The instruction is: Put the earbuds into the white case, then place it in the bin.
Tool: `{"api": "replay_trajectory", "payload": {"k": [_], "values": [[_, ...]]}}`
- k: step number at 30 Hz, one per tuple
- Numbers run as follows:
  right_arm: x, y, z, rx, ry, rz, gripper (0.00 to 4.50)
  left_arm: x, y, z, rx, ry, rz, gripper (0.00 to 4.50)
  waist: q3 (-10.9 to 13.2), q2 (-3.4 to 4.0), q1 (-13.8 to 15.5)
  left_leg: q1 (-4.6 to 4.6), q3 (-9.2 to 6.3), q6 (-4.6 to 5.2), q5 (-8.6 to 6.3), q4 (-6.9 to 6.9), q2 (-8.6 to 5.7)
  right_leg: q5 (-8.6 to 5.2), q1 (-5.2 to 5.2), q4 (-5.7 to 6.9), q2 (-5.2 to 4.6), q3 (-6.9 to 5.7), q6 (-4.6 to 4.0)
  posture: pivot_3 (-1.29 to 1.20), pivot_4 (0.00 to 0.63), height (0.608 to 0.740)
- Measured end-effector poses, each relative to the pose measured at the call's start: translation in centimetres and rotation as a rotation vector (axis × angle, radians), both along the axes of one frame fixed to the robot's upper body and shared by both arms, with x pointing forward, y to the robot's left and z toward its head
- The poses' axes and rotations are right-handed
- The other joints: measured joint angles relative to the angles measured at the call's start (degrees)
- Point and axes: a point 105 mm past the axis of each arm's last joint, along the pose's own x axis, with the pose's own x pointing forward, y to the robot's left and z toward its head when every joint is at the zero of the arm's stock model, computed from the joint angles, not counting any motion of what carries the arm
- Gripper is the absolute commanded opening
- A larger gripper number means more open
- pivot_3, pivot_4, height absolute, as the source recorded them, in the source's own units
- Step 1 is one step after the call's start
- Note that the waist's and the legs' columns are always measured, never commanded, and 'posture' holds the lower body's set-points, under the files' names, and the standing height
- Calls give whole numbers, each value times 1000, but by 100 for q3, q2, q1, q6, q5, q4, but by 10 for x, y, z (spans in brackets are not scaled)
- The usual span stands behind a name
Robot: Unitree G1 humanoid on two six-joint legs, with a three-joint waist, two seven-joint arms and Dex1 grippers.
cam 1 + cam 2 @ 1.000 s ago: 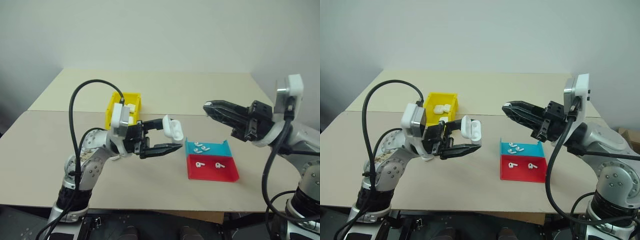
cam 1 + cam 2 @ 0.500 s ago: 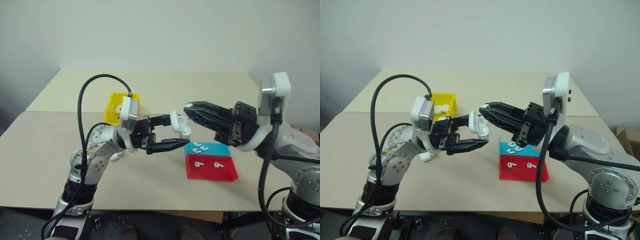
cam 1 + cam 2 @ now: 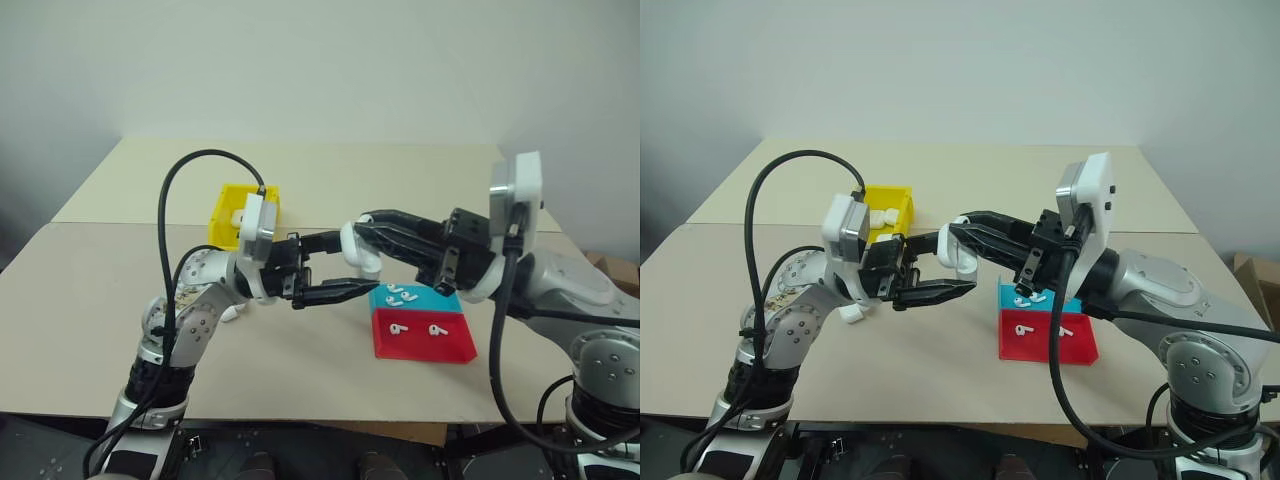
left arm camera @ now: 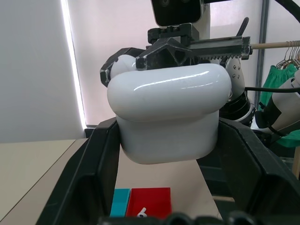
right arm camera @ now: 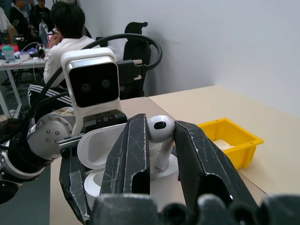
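The white case [image 3: 358, 248] sat lid-open between the left gripper's [image 3: 345, 265] spread fingers, held above the table [image 3: 300, 340]. The right gripper [image 5: 159, 140] pinched one earbud [image 5: 159, 133] just over it. More earbuds [image 3: 400, 295] lay in the tray [image 3: 425, 345]; the bin [image 3: 228, 205] stood behind

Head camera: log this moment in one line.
left gripper: holding open glossy white case | right gripper: holding white stemmed earbud, at case | yellow plastic bin: waiting
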Motion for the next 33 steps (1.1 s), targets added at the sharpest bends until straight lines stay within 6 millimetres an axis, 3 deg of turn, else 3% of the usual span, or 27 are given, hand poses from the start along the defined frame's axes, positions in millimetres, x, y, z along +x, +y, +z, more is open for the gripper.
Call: {"api": "replay_trajectory", "payload": {"k": [1, 11, 13, 21, 29, 33], "values": [[0, 0, 0, -2, -2, 1, 626, 0, 0, 0, -2, 0, 1, 2817, 0, 0, 0, 0, 0, 0, 0, 0, 0, 0, 0, 0, 0, 0, 0, 0, 150, 740], [1, -4, -5, -41, -5, -9, 3980, 4, 1, -1, -3, -13, 21, 2817, 0, 0, 0, 0, 0, 0, 0, -1, 0, 0, 0, -2, 0, 0, 0, 0, 150, 740], [3, -6, -4, -39, -6, -18, 4482, 3, 1, -1, -3, -14, 16, 2817, 0, 0, 0, -1, 0, 0, 0, -1, 0, 0, 0, -3, 0, 0, 0, 0, 150, 740], [4, -8, -4, -50, -9, -15, 4482, 4, 1, -1, -1, -18, 18, 2817, 0, 0, 3, -1, 0, 0, 0, -2, 0, 0, 0, -4, 0, -1, 0, 0, 150, 740], [17, -42, -15, -209, 51, -122, 4482, 9, 20, -2, 21, -23, 86, 2817, 2, 1, 11, -2, 1, 1, -1, -5, 0, 0, 0, -11, -2, -2, 0, 0, 150, 740], [20, -47, -27, -310, 85, -128, 4482, 12, 26, -3, 27, -22, 116, 2817, 2, 0, -3, -2, 1, 1, -1, -7, 1, 0, 1, -18, -1, -2, -1, 0, 150, 740]]}}
